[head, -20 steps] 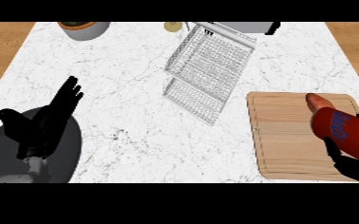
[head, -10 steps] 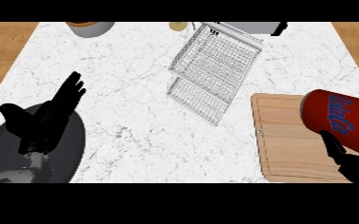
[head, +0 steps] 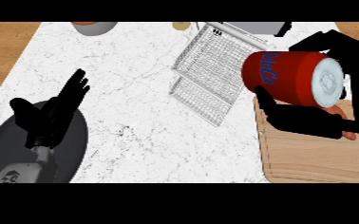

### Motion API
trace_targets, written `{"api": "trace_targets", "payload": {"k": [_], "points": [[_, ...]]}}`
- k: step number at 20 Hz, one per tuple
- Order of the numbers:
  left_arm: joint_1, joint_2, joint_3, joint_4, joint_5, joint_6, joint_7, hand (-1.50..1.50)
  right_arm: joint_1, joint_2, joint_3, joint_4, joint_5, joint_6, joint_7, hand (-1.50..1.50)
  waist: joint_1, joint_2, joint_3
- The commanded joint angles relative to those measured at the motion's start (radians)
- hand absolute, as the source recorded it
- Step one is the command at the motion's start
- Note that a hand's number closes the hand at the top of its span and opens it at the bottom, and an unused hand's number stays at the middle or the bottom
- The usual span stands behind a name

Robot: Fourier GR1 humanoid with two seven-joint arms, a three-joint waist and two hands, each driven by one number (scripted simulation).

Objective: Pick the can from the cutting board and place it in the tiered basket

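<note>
Can: red can [head: 291,78] lies on its side in my right hand [head: 301,121], lifted clear above the cutting board [head: 308,154], its silver end facing right and the blue lettering toward the basket.
Right hand: fingers above and thumb below are curled round the can's body, so I am gripping it across the middle.
Left hand: my left hand [head: 52,111] rests open at the lower left, fingers straight, holding nothing.
Handling: I judge the can rigid and fairly light, with a smooth painted wall that could slide or roll in my fingers; taking it round the mid-body, as I have it, looks safest, away from the rims.
Basket: the tiered basket [head: 214,73] of white wire sits just left of the can, between the board and the counter [head: 140,66] middle.
Other things: something reddish [head: 344,116] shows on the board under my right hand; I cannot tell what it is. A bowl [head: 95,27] stands at the counter's far edge.
Change: half a second ago the can was low at the right edge, barely above the board; now it is higher, nearer the basket and tipped sideways. My left hand has hardly moved.
</note>
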Motion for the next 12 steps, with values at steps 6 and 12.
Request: {"api": "trace_targets", "payload": {"k": [6, 12], "points": [[0.007, 0.007, 0.037, 0.022, 0.011, -0.042, -0.019, 0.00, -0.251, 0.212, 0.030, 0.332, 0.095, 0.013, 0.019, 1.50, -0.013, -0.001, 0.001], [0.043, -0.023, 0.017, 0.002, -0.039, -0.016, -0.034, 0.00, -0.327, 0.301, 0.010, 0.497, 0.157, 0.006, 0.013, 1.50, -0.014, -0.001, 0.002]]}}
